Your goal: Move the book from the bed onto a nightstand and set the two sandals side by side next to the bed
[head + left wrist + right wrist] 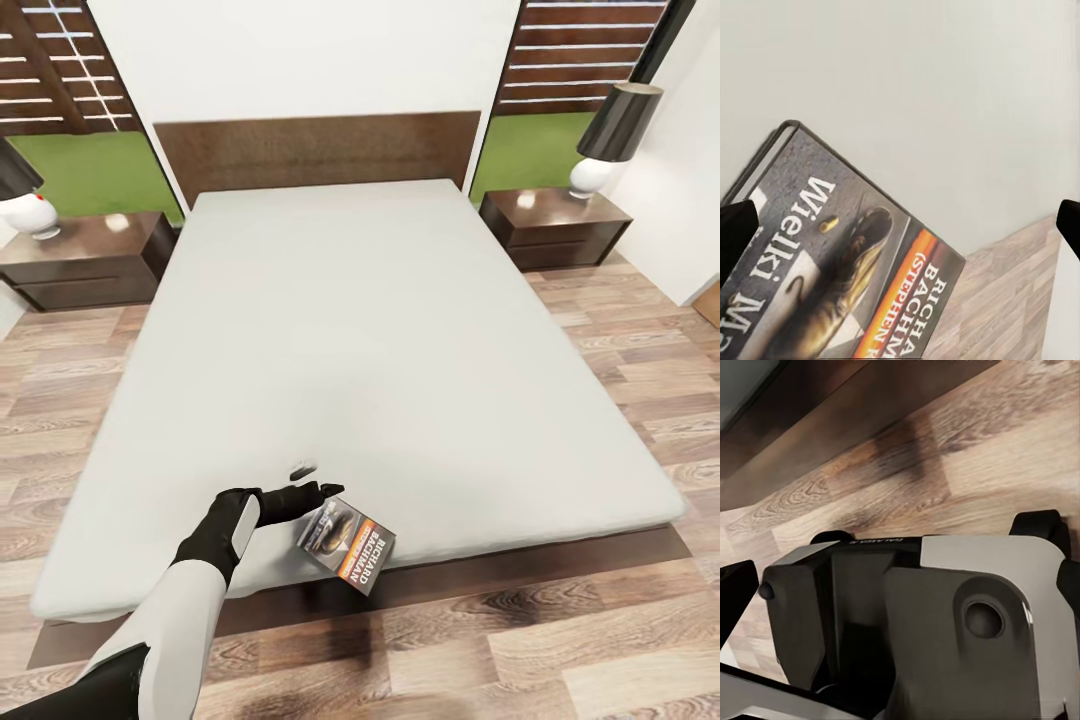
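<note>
Book [347, 545] overhangs the bed's [400, 330] foot edge, just beside the left claw [305, 495], spread wide, holding nothing.

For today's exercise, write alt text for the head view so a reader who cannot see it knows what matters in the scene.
The robot's left gripper reaches over the near edge of a large pale bed, beside a tilted paperback book overhanging that edge. Two dark nightstands, each bearing a lamp, flank the wooden headboard.
</note>
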You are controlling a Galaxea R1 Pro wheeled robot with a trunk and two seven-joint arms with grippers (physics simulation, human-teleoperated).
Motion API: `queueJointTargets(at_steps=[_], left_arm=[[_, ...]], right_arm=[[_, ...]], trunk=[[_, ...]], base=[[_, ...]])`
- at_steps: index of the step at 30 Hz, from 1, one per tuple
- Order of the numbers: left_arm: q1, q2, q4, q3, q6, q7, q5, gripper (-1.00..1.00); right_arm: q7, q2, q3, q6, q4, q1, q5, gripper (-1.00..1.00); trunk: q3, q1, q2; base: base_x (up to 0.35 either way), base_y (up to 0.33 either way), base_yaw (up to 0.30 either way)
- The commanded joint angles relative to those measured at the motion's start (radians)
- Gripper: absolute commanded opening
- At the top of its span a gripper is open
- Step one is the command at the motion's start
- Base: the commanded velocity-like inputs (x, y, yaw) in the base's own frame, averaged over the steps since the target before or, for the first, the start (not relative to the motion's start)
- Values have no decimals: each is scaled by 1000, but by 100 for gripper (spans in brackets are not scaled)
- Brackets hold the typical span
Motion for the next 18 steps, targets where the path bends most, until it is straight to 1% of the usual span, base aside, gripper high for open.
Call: queueJointTargets(at_steps=[1,13,15,17,18], left_arm=[[0,-2,-1,8,6,-8,-9,100],[14,2,1,12,3,-8,-9,100],[15,6,1,23,2,-9,-8,100],[16,20,0,46,3,-21,3,100],[16,23,0,50,3,-24,7,100]], right_arm=[[3,0,-7,-3,1,-1,6,100],[3,0,-7,-3,1,-1,6,100],[3,0,-7,-3,1,-1,6,100],[4,0,-6,-3,1,-1,6,100],[4,0,-6,-3,1,-1,6,100]], trunk=[[3,-4,7],[40,-50,91],[46,-58,105],[53,-65,119],[56,-69,126]], base=[[0,0,0],[0,0,0],[0,0,0],[0,0,0],[0,0,0]])
